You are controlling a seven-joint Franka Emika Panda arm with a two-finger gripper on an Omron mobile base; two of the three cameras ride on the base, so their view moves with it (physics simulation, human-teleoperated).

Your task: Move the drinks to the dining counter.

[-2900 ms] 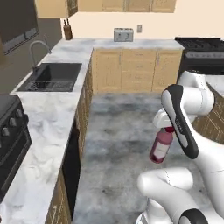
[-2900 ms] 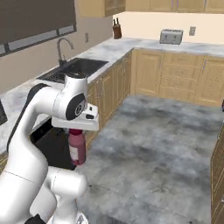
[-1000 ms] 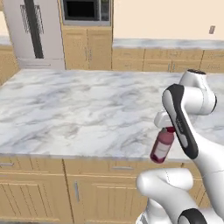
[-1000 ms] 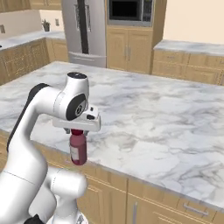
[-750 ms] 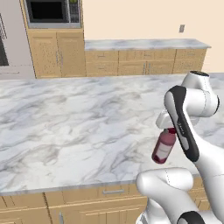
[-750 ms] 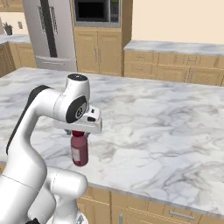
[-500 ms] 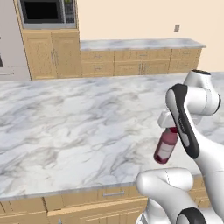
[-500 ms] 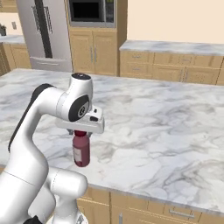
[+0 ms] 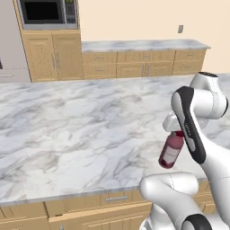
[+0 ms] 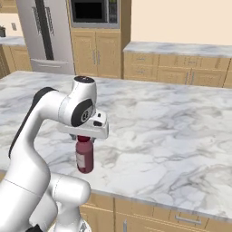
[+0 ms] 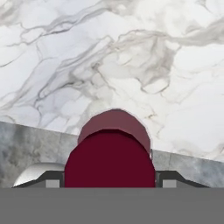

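Gripper (image 10: 84, 136) is clamped on the red cap of the pink bottle (image 9: 171, 150), w/ the bottle hanging straight below the hand, a touch tilted in the left base view. In the hand view the cap sits right btwn the two fingertips (image 11: 51, 178), and the bottle's pink shoulder peeks out just beyond it. Bottle is off the surface, carried in the air at the near edge of the dining counter (image 10: 154, 136); its base hangs about level w/ the counter edge. Hand view: counter edge runs across just beyond the cap, marble top stretching away ahead of the gripper, grey floor on the near side of that edge. Beyond the gripper, across the marble slab, stands a run of light wood cabinets (image 9: 134, 63) w/ a marble top against the far wall. A microwave (image 10: 93, 12) is built in further left of the gripper, w/ a steel fridge (image 10: 43, 34) beside it.
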